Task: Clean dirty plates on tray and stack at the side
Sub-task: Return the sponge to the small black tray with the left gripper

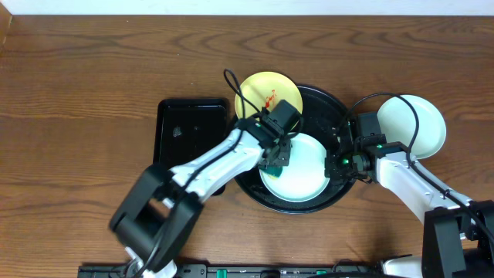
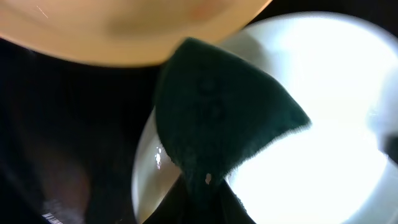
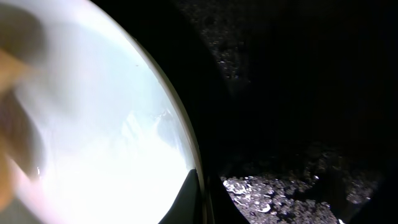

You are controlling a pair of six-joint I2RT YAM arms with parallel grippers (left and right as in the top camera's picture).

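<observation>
Three plates. Yellow plate (image 1: 262,89), red-smeared, lying over tray (image 1: 323,103) rim at 11 o'clock. Blue plate (image 1: 305,179) inside tray, toward 6 o'clock. Second blue plate (image 1: 417,123) on surface (image 1: 77,93), off tray's 3 o'clock. Left gripper (image 1: 276,156) pinching green sponge (image 2: 217,112), pressed on tray plate's 10 o'clock edge. Right gripper (image 1: 340,159) pressed together at tray plate's 3 o'clock rim; whether it pinches anything, cannot tell. Rectangular tray (image 1: 193,131) at 9 o'clock.

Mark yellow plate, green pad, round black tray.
yellow plate (image 1: 257,86), overhead view, surface left of the smear
green pad (image 2: 221,118), left wrist view, its middle
round black tray (image 1: 319,103), overhead view, bare floor near rim
</observation>
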